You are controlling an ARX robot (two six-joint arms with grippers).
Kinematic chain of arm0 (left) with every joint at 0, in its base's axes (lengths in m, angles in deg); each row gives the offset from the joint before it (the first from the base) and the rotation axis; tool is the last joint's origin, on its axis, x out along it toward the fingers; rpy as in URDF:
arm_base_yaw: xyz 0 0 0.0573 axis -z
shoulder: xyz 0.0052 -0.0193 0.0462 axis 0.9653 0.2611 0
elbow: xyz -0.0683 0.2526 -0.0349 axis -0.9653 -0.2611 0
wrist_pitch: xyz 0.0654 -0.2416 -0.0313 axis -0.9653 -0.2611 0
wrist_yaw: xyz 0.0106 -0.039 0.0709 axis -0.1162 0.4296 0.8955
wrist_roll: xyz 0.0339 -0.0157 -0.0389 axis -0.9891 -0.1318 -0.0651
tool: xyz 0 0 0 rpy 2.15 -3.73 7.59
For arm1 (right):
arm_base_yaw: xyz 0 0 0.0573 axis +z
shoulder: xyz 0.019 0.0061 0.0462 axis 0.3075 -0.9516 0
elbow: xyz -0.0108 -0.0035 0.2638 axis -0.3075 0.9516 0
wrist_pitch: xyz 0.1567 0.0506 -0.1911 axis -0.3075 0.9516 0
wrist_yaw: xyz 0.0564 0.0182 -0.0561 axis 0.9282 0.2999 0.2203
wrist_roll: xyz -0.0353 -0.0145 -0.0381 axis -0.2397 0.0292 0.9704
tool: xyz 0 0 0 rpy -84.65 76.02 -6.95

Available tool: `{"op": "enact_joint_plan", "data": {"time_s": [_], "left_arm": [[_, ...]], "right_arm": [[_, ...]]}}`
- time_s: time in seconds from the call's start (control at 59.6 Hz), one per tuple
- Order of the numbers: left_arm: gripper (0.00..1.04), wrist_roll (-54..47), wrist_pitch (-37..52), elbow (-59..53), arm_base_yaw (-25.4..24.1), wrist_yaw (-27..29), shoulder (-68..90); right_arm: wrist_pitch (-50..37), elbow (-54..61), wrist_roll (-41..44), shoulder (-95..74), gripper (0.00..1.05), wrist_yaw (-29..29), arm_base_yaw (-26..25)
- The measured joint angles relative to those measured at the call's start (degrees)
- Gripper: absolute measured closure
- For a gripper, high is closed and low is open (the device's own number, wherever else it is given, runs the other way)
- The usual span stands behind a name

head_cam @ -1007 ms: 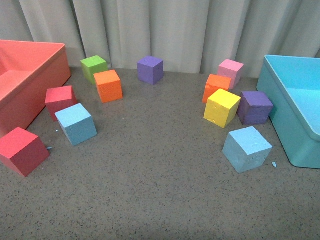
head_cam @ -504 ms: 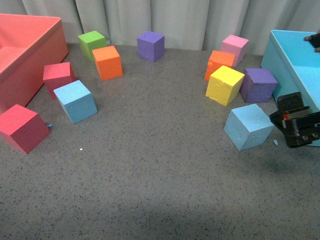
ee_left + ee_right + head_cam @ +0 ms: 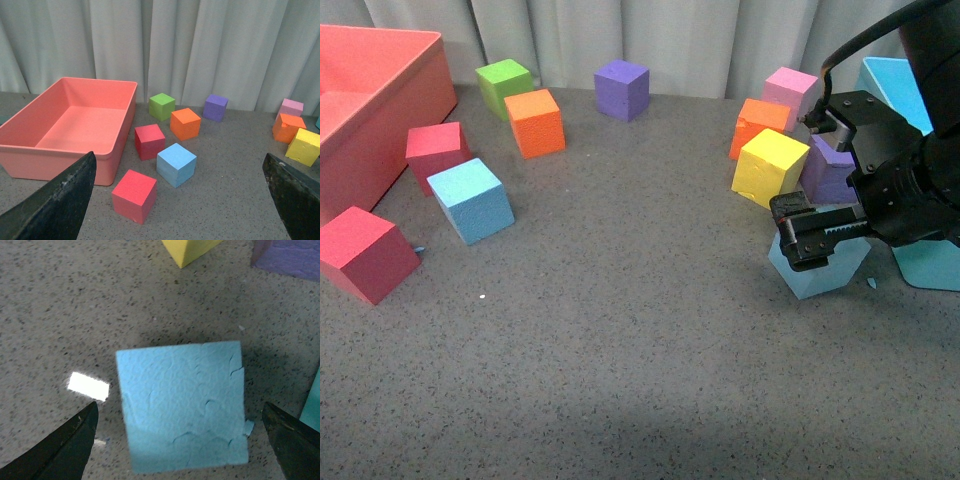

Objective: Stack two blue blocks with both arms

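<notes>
One blue block (image 3: 471,200) sits on the grey floor at the left, between two red cubes; it also shows in the left wrist view (image 3: 176,164). The other blue block (image 3: 820,272) sits at the right, partly hidden by my right gripper (image 3: 830,195), which hangs open just above it. In the right wrist view this block (image 3: 182,402) lies between the two wide-set fingers (image 3: 70,447), apart from both. My left gripper (image 3: 182,210) is open and empty, set back from the left block. The left arm is out of the front view.
A coral bin (image 3: 380,110) stands far left, a turquoise bin (image 3: 930,265) far right. Red cubes (image 3: 362,252), (image 3: 437,152), green (image 3: 506,84), orange (image 3: 536,122), purple (image 3: 621,89) cubes lie left and centre. Yellow (image 3: 768,167), orange (image 3: 752,122), pink (image 3: 789,93), purple (image 3: 825,172) cubes crowd the right block.
My right arm has come in from the right edge and now hovers over the right blue block, covering part of it. The cubes have not moved.
</notes>
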Motion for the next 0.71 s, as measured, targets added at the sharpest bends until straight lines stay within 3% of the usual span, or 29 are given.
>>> {"op": "enact_joint_plan", "data": {"time_s": [0.218, 0.453, 0.705], "left_arm": [[0.07, 0.0, 0.0, 0.0, 0.0, 0.0, 0.0], [0.07, 0.0, 0.0, 0.0, 0.0, 0.0, 0.0], [0.07, 0.0, 0.0, 0.0, 0.0, 0.0, 0.0]], "right_arm": [[3.5, -5.5, 0.5, -5.1, 0.09, 0.2, 0.6], [9.2, -10.6, 0.1, -9.4, 0.51, -2.1, 1.7], [7.6, -9.1, -5.6, -5.4, 0.57, 0.4, 3.7]]}}
